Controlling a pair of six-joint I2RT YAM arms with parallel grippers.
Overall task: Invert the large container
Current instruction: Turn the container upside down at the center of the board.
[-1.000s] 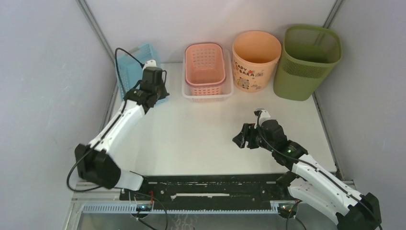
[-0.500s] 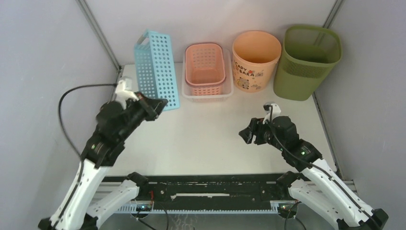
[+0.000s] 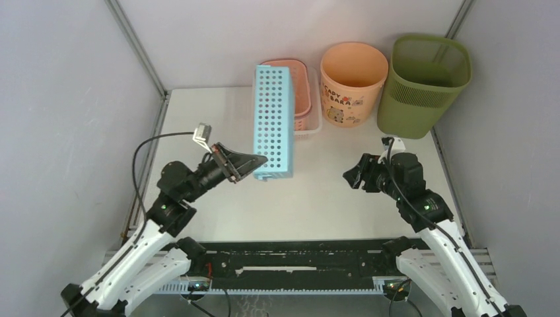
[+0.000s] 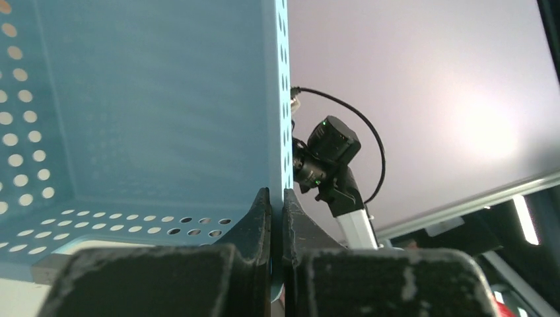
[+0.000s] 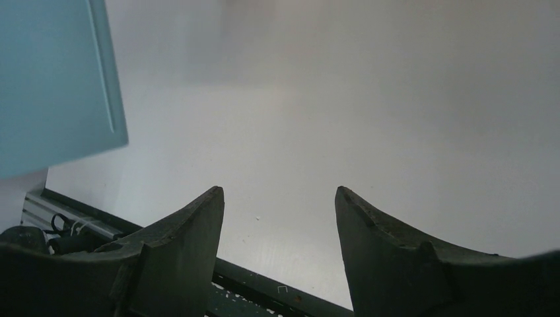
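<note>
Top external view, nearest first. Your left fingers (image 3: pixel 249 162) sit low and left of centre, clamped on one wall of a light-blue perforated plastic basket (image 3: pixel 273 119). The basket is tipped up on end over the white counter (image 3: pixel 310 198); I cannot tell whether it touches down. The left wrist view confirms both fingers pinched on that thin wall. Your right fingers (image 3: pixel 352 177) hover right of centre, spread apart and holding nothing. The right wrist view shows only bare counter between them.

Back row, left to right:
- a pink slotted plastic basket (image 3: pixel 302 79), partly hidden behind the blue one
- a round peach plastic bucket with cartoon print (image 3: pixel 353 86)
- the tall olive-green plastic waste bin (image 3: pixel 426 89), rounded-square, with a mesh upper band and solid base

The bin stands upright, mouth up, in the far right corner, just beside the bucket and close to the right wall (image 3: pixel 502 132). Neither arm touches it; it is nearer your right.

Handling, as judged:
- It looks empty and thin-walled, so light.
- The mesh band likely flexes under a pinch.
- The solid lower wall looks smooth and too broad for the fingers to span.
- The best hold is the rim on the near side, one finger inside and one outside.
- Expect it to swing once lifted.
- There is little room by the wall, so draw it toward open counter before tipping it over.
</note>
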